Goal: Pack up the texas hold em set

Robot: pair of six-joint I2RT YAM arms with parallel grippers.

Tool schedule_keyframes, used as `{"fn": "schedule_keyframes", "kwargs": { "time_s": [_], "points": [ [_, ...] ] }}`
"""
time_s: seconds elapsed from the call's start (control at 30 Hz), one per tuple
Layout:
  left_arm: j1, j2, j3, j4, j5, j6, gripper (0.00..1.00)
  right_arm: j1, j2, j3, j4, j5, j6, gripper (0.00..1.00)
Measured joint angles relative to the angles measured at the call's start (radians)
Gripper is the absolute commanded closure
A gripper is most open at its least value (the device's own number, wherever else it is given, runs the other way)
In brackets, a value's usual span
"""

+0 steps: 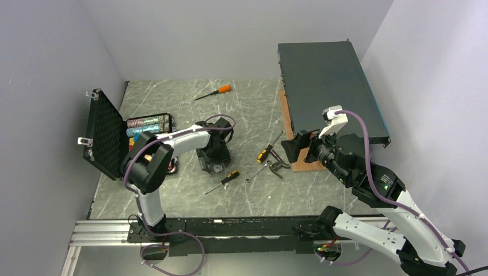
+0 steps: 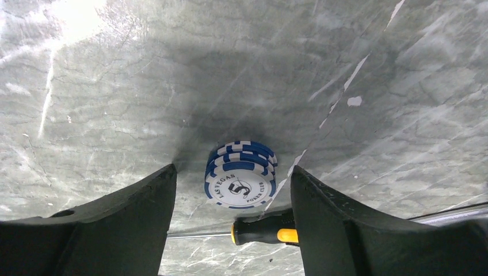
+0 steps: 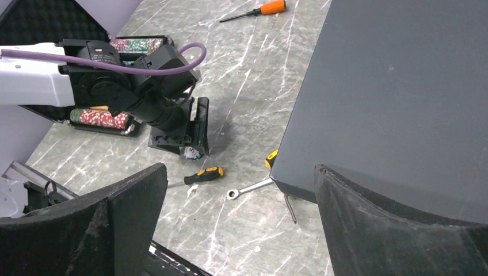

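While the top view hides it under your left pincer (image 2: 233,172), the wrist view shows a blue-and-white chip stack (image 2: 240,179), "Las Vegas 5" uppermost, on the bench (image 2: 115,86) between spread, untouching fingers (image 2: 144,201). The open case (image 1: 106,135) lies at nine o'clock, and your right pincer (image 3: 239,168) gapes empty.

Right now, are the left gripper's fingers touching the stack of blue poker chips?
Apart. The left wrist view shows the chip stack standing between the left gripper fingers, with bare table visible on both sides of it.
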State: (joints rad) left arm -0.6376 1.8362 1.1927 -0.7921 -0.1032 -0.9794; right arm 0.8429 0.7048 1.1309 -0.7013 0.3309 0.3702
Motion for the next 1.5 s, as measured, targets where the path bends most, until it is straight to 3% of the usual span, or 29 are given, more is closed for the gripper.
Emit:
{"fn": "schedule_keyframes", "kwargs": {
  "time_s": [0.17, 0.8, 1.0, 1.27, 1.37, 1.5],
  "points": [
    [-0.001, -0.002, -0.007, 0.001, -0.006, 0.009, 0.34, 0.0, 0.0, 0.0, 0.0, 0.0, 0.0, 0.0],
    [-0.018, 0.05, 0.056, -0.056, -0.026, 0.036, 0.38, 0.0, 0.004, 0.0, 0.006, 0.0, 0.0, 0.0],
    [-0.018, 0.046, 0.054, -0.056, -0.026, 0.043, 0.27, 0.0, 0.001, -0.008, 0.015, 0.001, -0.001, 0.0],
    [0.002, -0.044, -0.014, -0.012, -0.025, 0.083, 0.05, 0.0, 0.01, -0.004, 0.011, -0.001, -0.025, 0.0],
    [0.024, -0.14, -0.014, -0.009, -0.017, 0.119, 0.01, 0.0, 0.05, 0.026, -0.006, -0.013, -0.044, 0.0],
    [0.082, -0.382, -0.014, 0.002, 0.005, 0.188, 0.01, 0.013, 0.143, 0.093, -0.028, -0.052, -0.063, 0.0]
  ]
}}
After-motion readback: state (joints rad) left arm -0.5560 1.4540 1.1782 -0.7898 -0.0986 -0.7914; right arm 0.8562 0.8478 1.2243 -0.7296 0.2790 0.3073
